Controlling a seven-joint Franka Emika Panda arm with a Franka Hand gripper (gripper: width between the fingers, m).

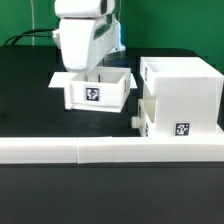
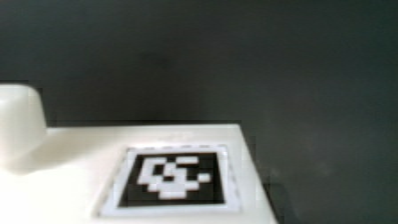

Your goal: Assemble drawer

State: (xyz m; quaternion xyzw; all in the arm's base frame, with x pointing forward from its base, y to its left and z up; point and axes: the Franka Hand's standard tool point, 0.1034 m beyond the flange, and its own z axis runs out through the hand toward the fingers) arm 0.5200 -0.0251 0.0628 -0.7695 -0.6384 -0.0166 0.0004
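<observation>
The drawer's tall white casing [image 1: 182, 92] stands on the exterior view's right, with a tag [image 1: 182, 128] on its front. One shallow tray [image 1: 146, 116] sits in the casing's lower part, its knob [image 1: 134, 121] pointing to the exterior view's left. The second tray [image 1: 95, 90] is held open-side up in my gripper above the table, left of the casing, tag [image 1: 92, 95] facing the camera. My gripper [image 1: 88, 70] hangs straight over this tray and reaches down into it; its fingertips are hidden there. The wrist view shows a white face of a tray with a tag [image 2: 173, 176] and a rounded white part [image 2: 18, 125] beside it.
The long low white border wall [image 1: 110, 150] runs along the front of the black table. A thin flat white piece [image 1: 55, 78] lies just left of the held tray. The casing stands close to the tray's right side.
</observation>
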